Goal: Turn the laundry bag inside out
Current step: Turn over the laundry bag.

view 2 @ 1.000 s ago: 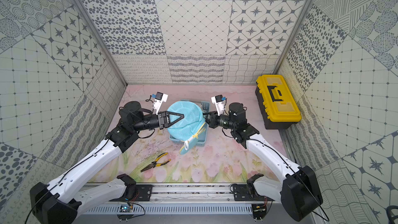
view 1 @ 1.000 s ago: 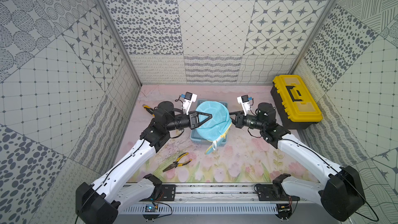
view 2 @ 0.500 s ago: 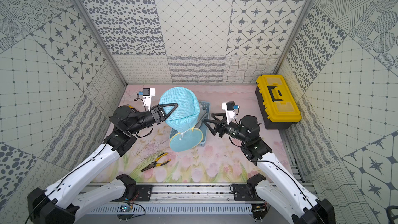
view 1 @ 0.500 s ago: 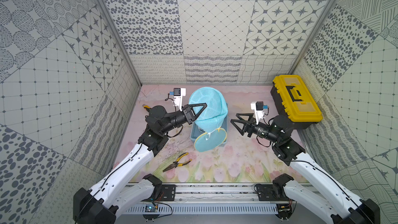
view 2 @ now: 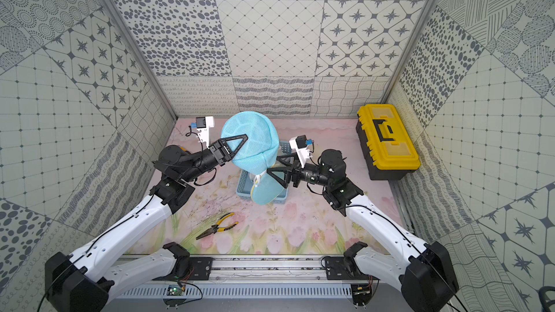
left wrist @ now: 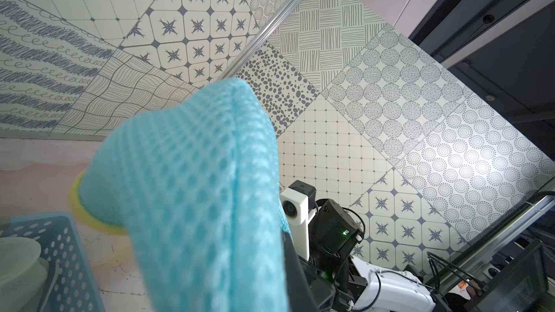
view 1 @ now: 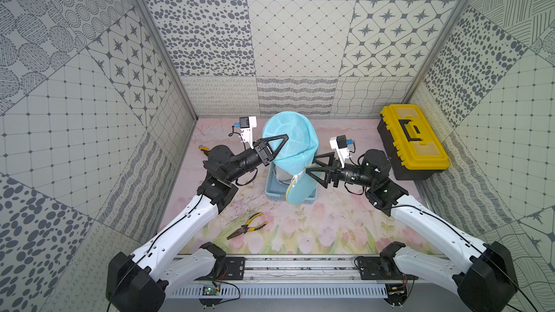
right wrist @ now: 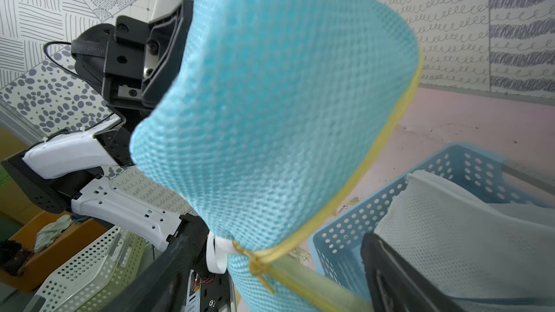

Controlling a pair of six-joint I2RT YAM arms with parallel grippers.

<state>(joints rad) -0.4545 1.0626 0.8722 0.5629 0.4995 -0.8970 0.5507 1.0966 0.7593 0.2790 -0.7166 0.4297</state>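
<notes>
Both top views show the left gripper (view 1: pixel 277 148) closed on the blue mesh bag (view 1: pixel 292 145), holding it raised above the blue basket (view 1: pixel 271 189) in the middle of the table (view 1: pixel 300 229). The bag's lower part, with a yellow edge, hangs down to the basket. The right gripper (view 1: pixel 315 168) stands wide open just right of this hanging part, with one finger (view 1: pixel 316 180) in front of the fabric. Pliers (view 1: pixel 247 229) lie on the near side of the table, and a yellow toolbox (view 1: pixel 413 142) stands far right.

Blue mesh laundry bag (view 1: pixel 290 142), hanging aloft
</notes>
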